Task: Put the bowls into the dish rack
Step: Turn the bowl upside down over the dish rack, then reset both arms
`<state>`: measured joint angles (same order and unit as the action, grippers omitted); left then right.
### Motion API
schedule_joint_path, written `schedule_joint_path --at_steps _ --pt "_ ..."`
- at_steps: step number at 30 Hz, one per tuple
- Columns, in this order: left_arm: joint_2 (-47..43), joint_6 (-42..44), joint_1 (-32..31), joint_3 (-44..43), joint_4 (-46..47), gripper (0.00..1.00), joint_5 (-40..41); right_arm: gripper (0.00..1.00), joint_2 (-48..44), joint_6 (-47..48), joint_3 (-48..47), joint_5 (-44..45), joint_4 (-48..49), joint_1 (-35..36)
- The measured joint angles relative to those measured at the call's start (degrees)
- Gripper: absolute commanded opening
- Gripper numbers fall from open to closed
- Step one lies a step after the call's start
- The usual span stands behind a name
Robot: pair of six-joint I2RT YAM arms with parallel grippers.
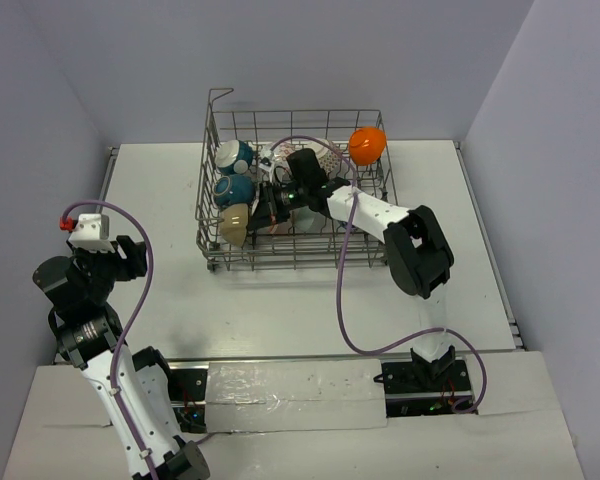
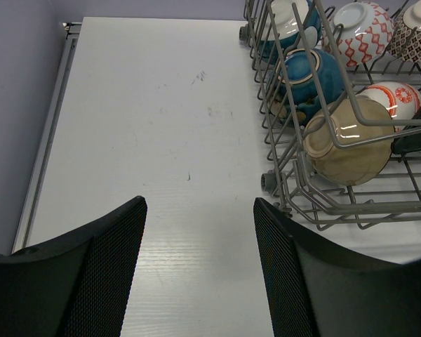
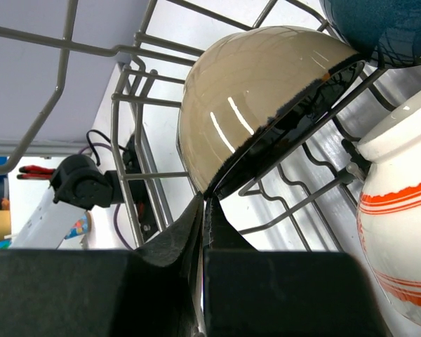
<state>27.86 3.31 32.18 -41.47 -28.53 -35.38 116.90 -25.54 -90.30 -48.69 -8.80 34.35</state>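
1. The right pincer (image 3: 205, 207) is shut most likely with the tan bowl's rim between its jaws. Its tips touch the rim of the tan bowl (image 3: 252, 91).
2. That bowl stands on edge in the rack's (image 1: 280, 263) near-left corner, beside a blue bowl (image 2: 309, 70).
3. Nudge gently so it seats between the tines.
4. The left pincer (image 2: 200, 232) hangs part open and empty over the table (image 2: 161, 105).

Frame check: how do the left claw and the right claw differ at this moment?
The left claw stands open; the right claw is shut. The left claw hangs over the table outside the dish rack; the right claw reaches inside it, tips at the tan bowl's rim. The left claw touches nothing; the right claw most likely pinches that rim. Both are black.
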Motion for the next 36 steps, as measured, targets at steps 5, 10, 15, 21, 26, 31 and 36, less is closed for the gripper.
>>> schedule_joint_path --at_steps 5,10,15,21,26,31,36 --pt "0.00 0.00 0.00 0.00 0.00 0.69 0.00 0.00 0.00 1.27 0.02 0.04 -0.90 0.00" --pt "0.00 0.00 0.00 0.00 0.00 0.69 -0.28 0.00 0.00 3.19 0.02 0.68 -3.26 0.00" --pt "0.00 0.00 0.00 0.00 -0.02 0.68 -0.39 0.07 0.00 6.78 -0.02 3.17 -7.45 -0.09" --pt "0.00 0.00 0.00 0.00 -0.02 0.69 -0.59 0.09 0.00 9.38 -0.02 4.44 -10.38 -0.26" --pt "0.00 0.00 0.04 0.00 -0.02 0.69 -0.68 0.09 0.00 10.27 -0.59 4.31 -11.67 -0.26" --pt "0.04 0.00 0.11 0.00 0.00 0.69 -0.76 0.11 0.00 12.57 -3.80 4.22 -14.25 -0.26" --pt "0.09 0.00 0.15 0.00 0.00 0.69 -0.79 0.17 -1.99 17.40 -9.73 5.53 -20.52 -0.26"
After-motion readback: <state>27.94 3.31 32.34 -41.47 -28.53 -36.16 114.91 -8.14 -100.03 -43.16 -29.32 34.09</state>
